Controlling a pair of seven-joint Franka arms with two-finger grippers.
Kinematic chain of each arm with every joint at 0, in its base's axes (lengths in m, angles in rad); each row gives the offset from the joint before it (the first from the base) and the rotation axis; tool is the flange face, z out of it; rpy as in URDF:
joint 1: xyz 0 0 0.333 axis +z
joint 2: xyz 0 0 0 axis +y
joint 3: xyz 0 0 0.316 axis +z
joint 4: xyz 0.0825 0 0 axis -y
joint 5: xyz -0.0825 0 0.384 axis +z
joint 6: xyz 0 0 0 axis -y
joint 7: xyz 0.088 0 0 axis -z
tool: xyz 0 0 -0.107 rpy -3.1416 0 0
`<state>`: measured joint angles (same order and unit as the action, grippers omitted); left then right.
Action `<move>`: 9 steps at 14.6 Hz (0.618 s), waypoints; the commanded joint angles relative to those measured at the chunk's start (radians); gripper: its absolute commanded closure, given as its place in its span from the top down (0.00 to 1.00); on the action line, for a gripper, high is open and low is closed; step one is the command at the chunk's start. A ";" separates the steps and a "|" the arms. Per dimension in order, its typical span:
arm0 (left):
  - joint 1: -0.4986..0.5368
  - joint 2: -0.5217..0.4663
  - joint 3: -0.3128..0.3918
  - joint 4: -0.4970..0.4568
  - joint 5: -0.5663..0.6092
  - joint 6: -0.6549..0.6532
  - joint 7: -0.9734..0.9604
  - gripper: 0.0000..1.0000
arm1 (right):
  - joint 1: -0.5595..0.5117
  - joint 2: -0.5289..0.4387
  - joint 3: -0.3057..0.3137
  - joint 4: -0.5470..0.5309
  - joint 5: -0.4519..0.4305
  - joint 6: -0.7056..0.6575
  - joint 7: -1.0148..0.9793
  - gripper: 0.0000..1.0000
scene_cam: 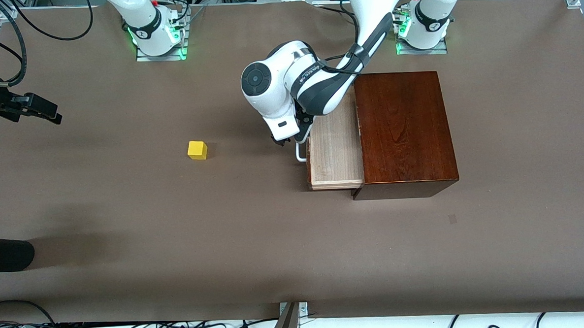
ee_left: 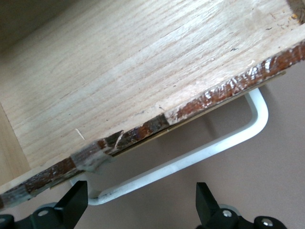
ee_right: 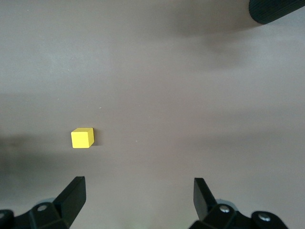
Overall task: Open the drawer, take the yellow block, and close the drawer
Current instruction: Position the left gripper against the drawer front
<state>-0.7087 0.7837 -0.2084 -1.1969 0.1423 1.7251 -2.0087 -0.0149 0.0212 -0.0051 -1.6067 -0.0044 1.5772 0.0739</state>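
The drawer (scene_cam: 335,152) stands partly pulled out of the box (scene_cam: 403,129), its pale tray bare, its white handle (scene_cam: 300,153) facing the right arm's end of the table (scene_cam: 296,252). The left gripper (scene_cam: 287,136) hangs just over that handle with its fingers (ee_left: 74,200) spread wide on the outer side of the bar, gripping nothing; the arm bends down over the drawer from its base. The block (scene_cam: 197,150) sits alone on open brown table, well apart from the drawer. The right gripper (scene_cam: 48,114) waits open near the table's edge at the right arm's end; in its wrist view the block lies on the table in front of its fingertips (ee_right: 71,198).
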 commanded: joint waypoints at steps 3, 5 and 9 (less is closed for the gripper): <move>-0.008 0.022 0.003 0.023 0.028 -0.004 -0.022 1.00 | -0.020 0.014 0.013 0.028 0.003 -0.006 -0.008 1.00; -0.008 0.022 0.003 0.023 0.028 -0.004 -0.019 0.94 | -0.020 0.013 0.013 0.028 0.003 -0.006 -0.006 1.00; -0.009 0.026 0.003 0.036 0.023 -0.002 -0.008 0.29 | -0.020 0.014 0.013 0.028 0.003 -0.006 -0.006 1.00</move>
<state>-0.7088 0.7923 -0.2072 -1.1961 0.1423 1.7241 -2.0120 -0.0165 0.0217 -0.0051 -1.6068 -0.0044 1.5790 0.0739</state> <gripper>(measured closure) 0.216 0.000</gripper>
